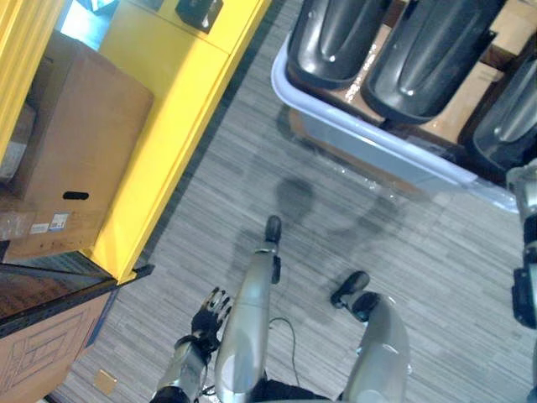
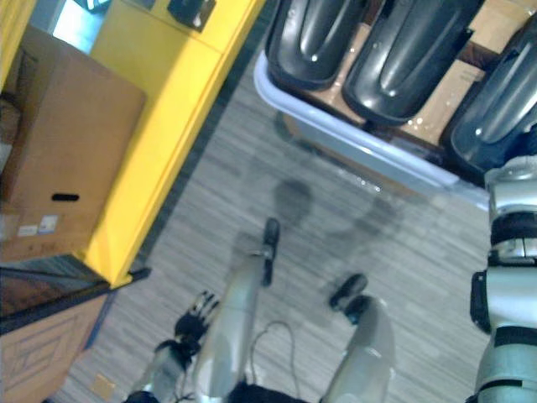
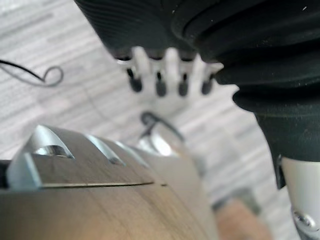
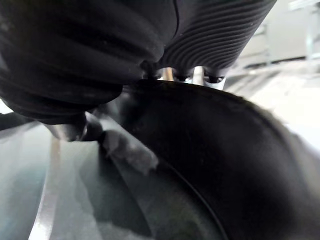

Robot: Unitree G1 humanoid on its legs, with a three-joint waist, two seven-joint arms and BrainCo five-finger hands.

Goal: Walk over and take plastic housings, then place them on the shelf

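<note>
Right hand on a housing in the tray, left hand idle by the shelf.

From my feed, three dark plastic housings (image 1: 428, 59) stand side by side in a pale tray (image 1: 369, 130) on the grey floor (image 1: 419, 252), ahead and to the robot's right. The right hand (image 4: 210, 35) lies against the curved dark shell of one housing (image 4: 225, 165). Its fingers reach over the shell's edge, and I cannot tell whether they grip it. The left hand (image 1: 210, 312) hangs low over the floor with its fingers (image 3: 161, 75) straight and relaxed, holding nothing. The yellow shelf (image 1: 168, 143) stands to the left, across the floor from the tray, with a cardboard box (image 1: 75, 143) inside it.
</note>
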